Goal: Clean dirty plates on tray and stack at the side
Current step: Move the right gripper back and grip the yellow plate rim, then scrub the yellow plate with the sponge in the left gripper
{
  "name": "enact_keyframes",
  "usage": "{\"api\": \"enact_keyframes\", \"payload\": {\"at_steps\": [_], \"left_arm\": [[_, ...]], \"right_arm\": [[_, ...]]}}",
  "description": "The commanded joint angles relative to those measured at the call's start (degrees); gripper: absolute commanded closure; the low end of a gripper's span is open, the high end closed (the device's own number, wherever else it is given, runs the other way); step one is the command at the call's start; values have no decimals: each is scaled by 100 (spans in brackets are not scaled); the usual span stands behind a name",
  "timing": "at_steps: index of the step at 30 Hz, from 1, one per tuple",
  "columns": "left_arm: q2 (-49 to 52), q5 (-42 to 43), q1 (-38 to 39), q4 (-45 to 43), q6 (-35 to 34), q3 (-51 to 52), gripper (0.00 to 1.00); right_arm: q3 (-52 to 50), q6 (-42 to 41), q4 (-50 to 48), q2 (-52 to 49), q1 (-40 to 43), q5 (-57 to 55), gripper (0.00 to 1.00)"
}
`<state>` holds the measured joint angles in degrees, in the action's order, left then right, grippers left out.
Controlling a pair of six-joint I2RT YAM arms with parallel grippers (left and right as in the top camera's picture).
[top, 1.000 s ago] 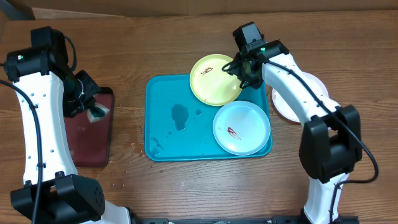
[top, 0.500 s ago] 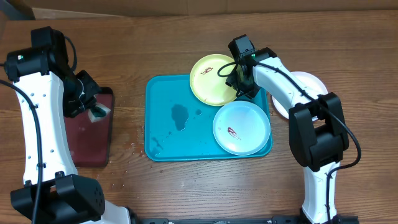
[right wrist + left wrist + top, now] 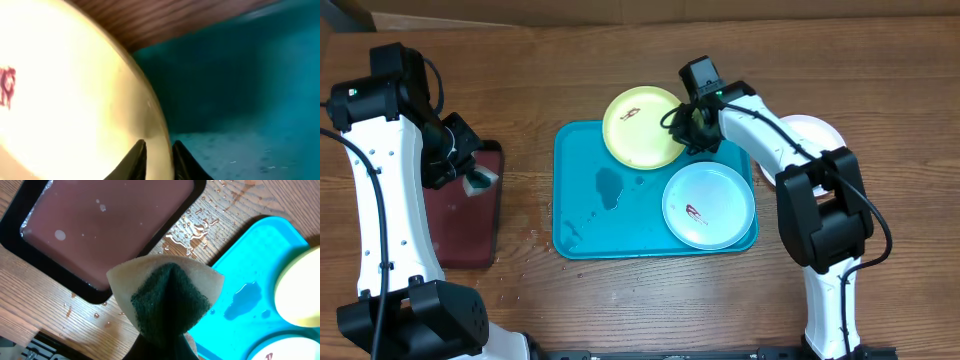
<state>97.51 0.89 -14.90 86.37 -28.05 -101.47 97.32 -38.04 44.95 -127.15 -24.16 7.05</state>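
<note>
A: Between the right jaws, what's there?
B: Rim of the yellow-green plate (image 3: 638, 125), smear unwiped, overhanging the turquoise tray (image 3: 585, 215). Near them, a pale plate (image 3: 715, 195) lies dirty; a third plate (image 3: 817, 132) sits off-tray, seemingly done. Left jaws clamp a sponge (image 3: 170, 300), well apart.

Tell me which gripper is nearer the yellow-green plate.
Right. The right gripper is closing its jaws on the yellow-green plate at its right rim. The left gripper, holding a sponge, is beside the maroon tray, well off to the plate's left.
</note>
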Motion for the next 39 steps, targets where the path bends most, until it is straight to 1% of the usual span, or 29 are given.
{"api": "enact_keyframes", "payload": {"at_steps": [1,3,6,7,9,10,12,13,14,16,20,23,26,30,32,33,34,35,37,39], "left_arm": [[-37,28,-2,-4,107,-90,96],[-39,28,-2,-9,107,-90,96],[-37,26,-2,-13,109,-90,96],[-37,24,-2,-15,109,-90,96],[-37,24,-2,-13,109,-90,96],[-37,24,-2,-13,109,-90,96],[-37,24,-2,-13,109,-90,96],[-37,24,-2,-13,109,-90,96],[-37,24,-2,-13,109,-90,96],[-37,24,-2,-13,109,-90,96],[-37,24,-2,-11,109,-90,96],[-37,24,-2,-15,109,-90,96],[-37,26,-2,-11,109,-90,96],[-37,26,-2,-7,109,-90,96],[-37,26,-2,-4,111,-90,96],[-37,26,-2,-4,111,-90,96],[-37,26,-2,-4,129,-90,96],[-37,26,-2,-4,131,-90,96],[-37,28,-2,-4,157,-90,96],[-37,94,4,-15,240,-90,96]], "right_arm": [[7,1034,17,-48,-208,166,88],[7,1327,66,-48,-286,166,95],[7,1897,142,-48,-457,345,95],[9,2035,175,-48,-505,396,95],[9,2140,278,-48,-597,396,85],[9,2129,310,-48,-619,402,79],[15,1775,426,-48,-649,452,73],[26,1650,472,-48,-649,549,67],[26,1591,492,-48,-647,691,64],[26,1401,590,-48,-647,922,62],[24,988,883,-48,-673,938,62],[24,813,907,-48,-748,883,63],[13,385,990,-48,-844,557,66],[11,127,839,-61,-984,208,66],[11,109,688,-83,-1027,195,75],[13,111,660,-92,-1029,184,86],[11,109,667,-92,-1029,131,94],[11,109,680,-94,-1029,61,96],[0,166,673,-94,-1029,-31,96],[-24,581,623,-94,-1034,-20,96]]}}
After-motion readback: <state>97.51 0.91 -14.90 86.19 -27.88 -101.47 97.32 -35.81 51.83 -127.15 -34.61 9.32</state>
